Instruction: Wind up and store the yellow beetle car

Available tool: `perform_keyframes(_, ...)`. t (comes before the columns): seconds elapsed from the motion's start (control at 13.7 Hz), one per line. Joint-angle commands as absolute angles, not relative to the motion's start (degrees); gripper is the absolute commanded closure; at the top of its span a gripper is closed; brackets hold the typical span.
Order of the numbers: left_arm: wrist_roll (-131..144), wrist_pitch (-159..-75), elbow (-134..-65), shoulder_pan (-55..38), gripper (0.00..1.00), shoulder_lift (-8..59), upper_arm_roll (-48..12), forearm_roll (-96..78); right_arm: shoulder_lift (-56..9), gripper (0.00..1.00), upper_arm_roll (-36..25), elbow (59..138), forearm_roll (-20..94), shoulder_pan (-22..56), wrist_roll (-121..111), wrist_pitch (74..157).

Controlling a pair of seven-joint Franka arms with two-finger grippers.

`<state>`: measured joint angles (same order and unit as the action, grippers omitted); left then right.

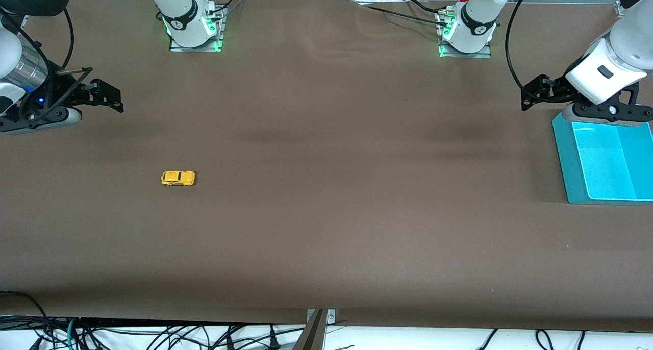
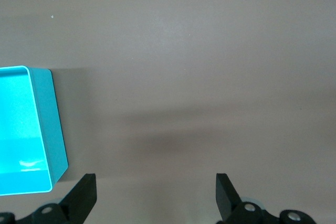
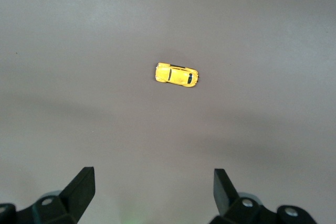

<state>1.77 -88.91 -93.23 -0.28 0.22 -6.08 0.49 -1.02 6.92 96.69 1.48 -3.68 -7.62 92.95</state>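
Surveying the front view: one yellow beetle car (image 1: 178, 178) sits alone on the brown surface (image 1: 326, 212), toward the right arm's end and well apart from the single teal bin (image 1: 566, 171) at the left arm's end. The placement looks deliberate: the toy lies within the right arm's reach, while the bin, presumably the storage place, sits under the left arm. The right end effector (image 1: 104, 96) hangs over bare surface at its own end, fingers spread and holding nothing. The left end effector (image 1: 535, 92) hangs over the bin's farther edge, likewise released and empty. Neither touches anything, so winding has not begun.

Left wrist view: one bin (image 2: 50, 129), bright interior with nothing in it (only part shows), beside the two spread fingers (image 2: 84, 195) of the left end effector.

Right wrist view: one car (image 3: 177, 75), upright on its wheels, lying ahead of the open right end effector (image 3: 152, 192) and roughly centred between its fingers, which suggests this arm is lined up for the pickup.

Count: one car, one bin, two end effectors.
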Motion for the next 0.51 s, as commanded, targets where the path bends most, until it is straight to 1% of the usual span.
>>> perform_keyframes(0.0, 1.2, -87.8, -91.2, -0.3, 0.00, 1.1, -6.1, -0.6, -1.1, 0.00, 6.2, 96.1, 1.6, -3.0, -7.3, 91.8)
perform_keyframes(0.44, 1.2, -87.8, -91.2, -0.3, 0.00, 1.1, -6.1, -0.6, -1.2, 0.00, 6.2, 96.4, 1.6, -3.0, -7.3, 91.8)
